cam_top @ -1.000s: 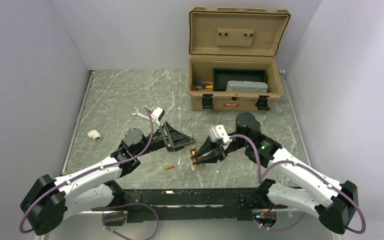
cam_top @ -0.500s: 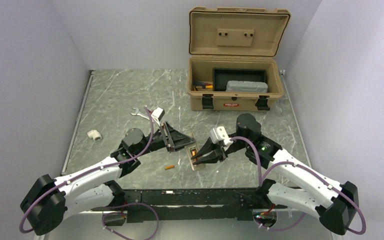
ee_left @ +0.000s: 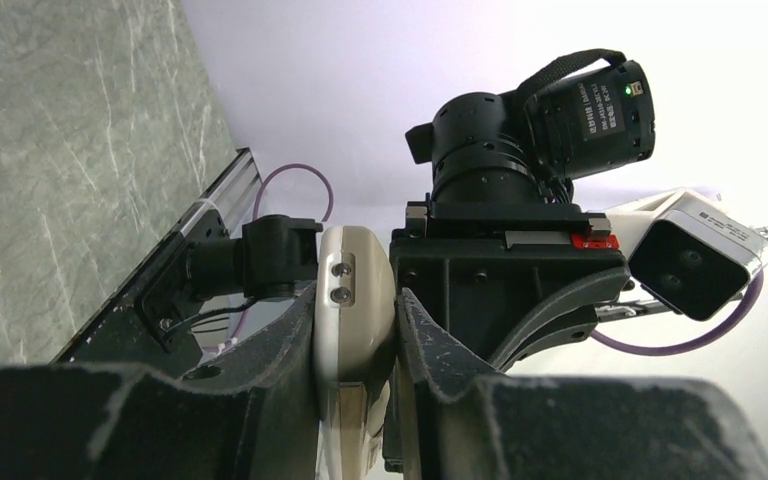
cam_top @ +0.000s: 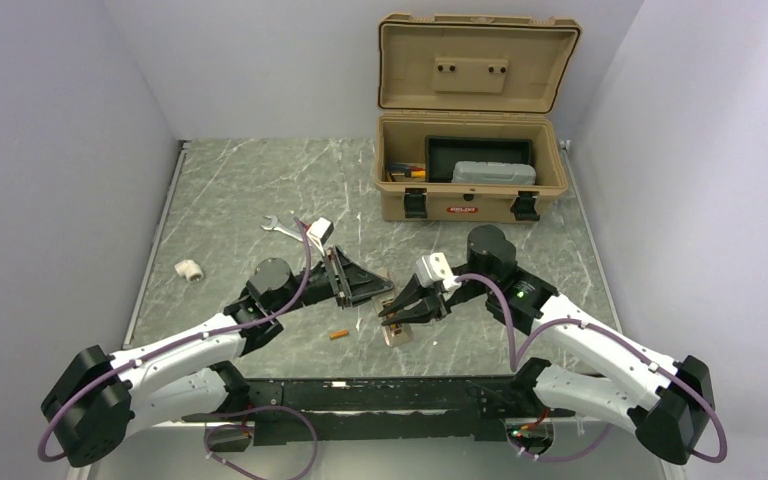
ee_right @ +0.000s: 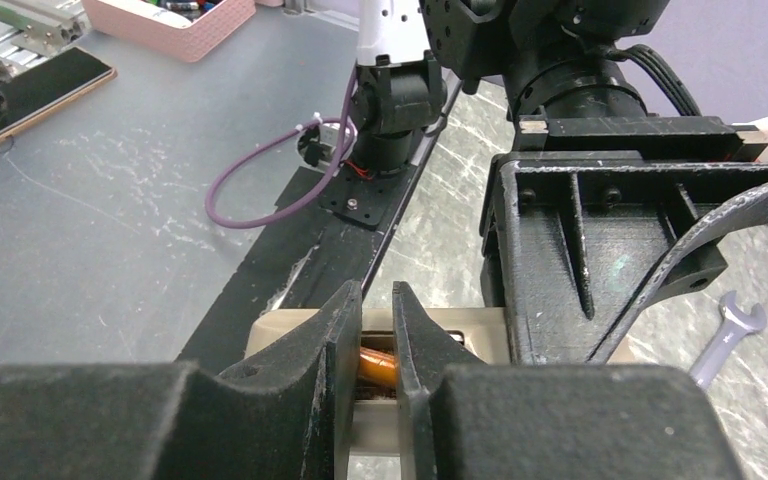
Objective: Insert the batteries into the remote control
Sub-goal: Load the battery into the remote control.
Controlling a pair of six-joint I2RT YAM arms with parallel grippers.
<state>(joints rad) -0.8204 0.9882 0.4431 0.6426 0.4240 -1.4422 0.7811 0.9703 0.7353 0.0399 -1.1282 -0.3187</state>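
Landmark: a tan toolbox (cam_top: 472, 205) with its lid raised is taken as the reference for every place below.
Remote control (ee_left: 352, 300): it is held off the table (cam_top: 230, 190), in front of the toolbox and slightly left of its front-left corner. Its narrow grey-tan edge is shown in the left wrist view, and its open bay is turned toward the right arm.
Left gripper (cam_top: 368, 287): it is clamped on the remote control, with one finger pressed on its front face and one on its back. It is placed in front of the toolbox, off its left end.
Right gripper (ee_right: 375, 300): it is placed in front of the toolbox's left half, its tips at the remote control's bay. The fingers are drawn close, with only a narrow gap left between them.
Bay battery (ee_right: 378, 366): an orange-copper cylinder is seen in that gap, lying at the bay. Whether it is pinched by the fingers cannot be told.
Loose battery (cam_top: 338, 334): it is laid flat on the table, well in front of the toolbox and left of it, apart from both grippers.
Wrench (cam_top: 278, 226): a silver one is laid on the table left of the toolbox, near its front-left corner.
White fitting (cam_top: 189, 269): it is set well to the left of the toolbox, beyond the wrench.
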